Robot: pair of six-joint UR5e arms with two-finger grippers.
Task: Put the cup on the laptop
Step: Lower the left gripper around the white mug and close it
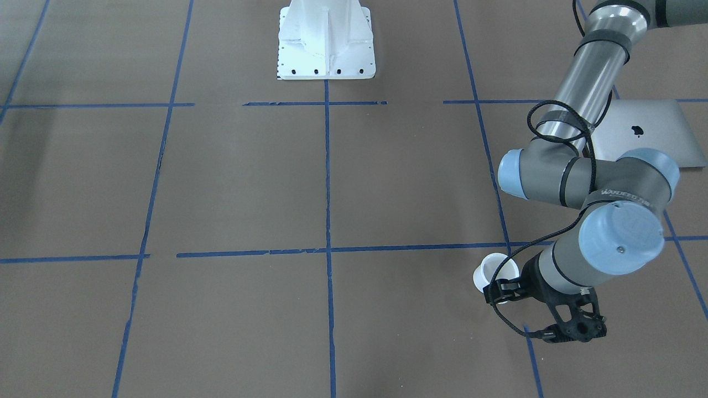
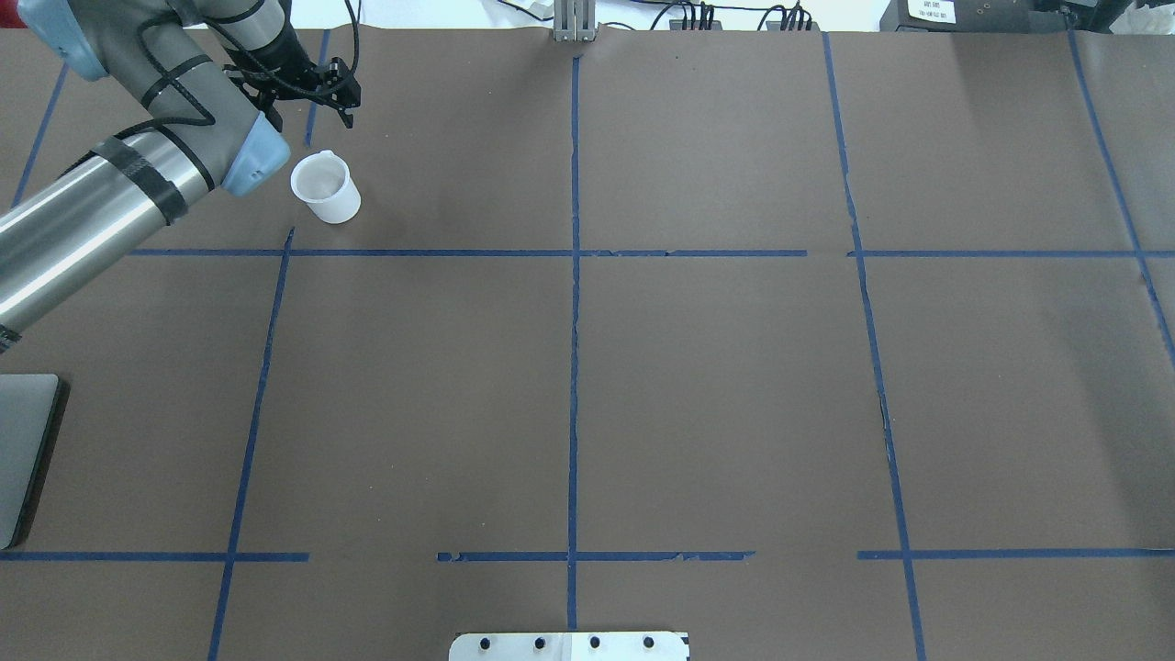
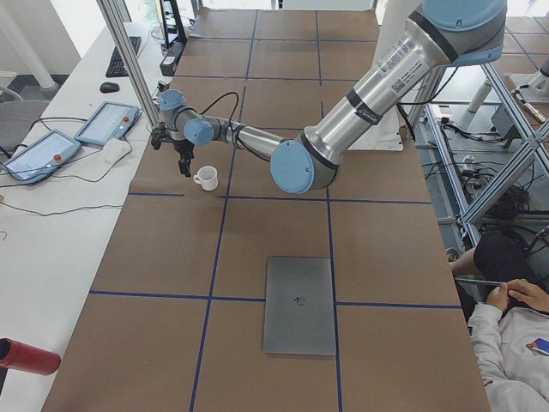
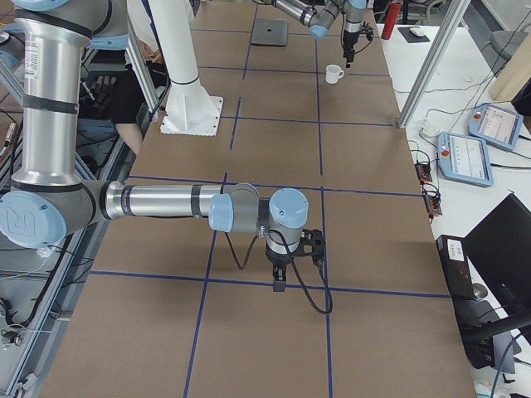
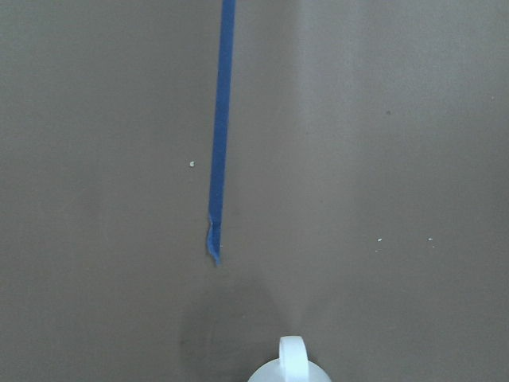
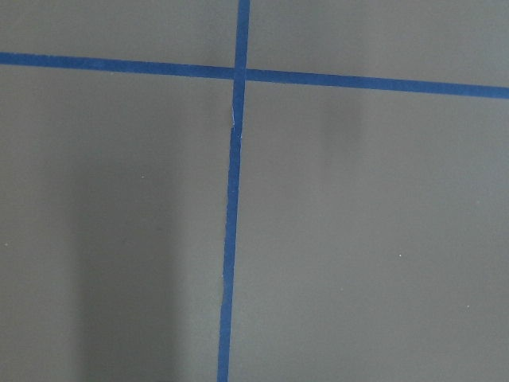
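The small white cup (image 2: 324, 188) stands upright on the brown table, far out on the robot's left side; it also shows in the front view (image 1: 494, 267) and the left side view (image 3: 206, 178). My left gripper (image 2: 338, 92) hangs above the table just beyond the cup, apart from it, jaws seemingly apart and empty. Only the cup's loop handle (image 5: 292, 356) and a sliver of its body show, at the left wrist view's bottom edge. The silver laptop (image 3: 298, 305) lies closed nearer the robot (image 1: 652, 130). My right gripper (image 4: 280, 278) points down over bare table far from both; I cannot tell its state.
The white robot base plate (image 1: 326, 50) sits at the table's middle edge. Blue tape lines (image 2: 574, 321) grid the brown surface. A side table with teach pendants (image 3: 107, 124) runs beyond the cup. A seated person (image 3: 515, 343) is by the robot's side.
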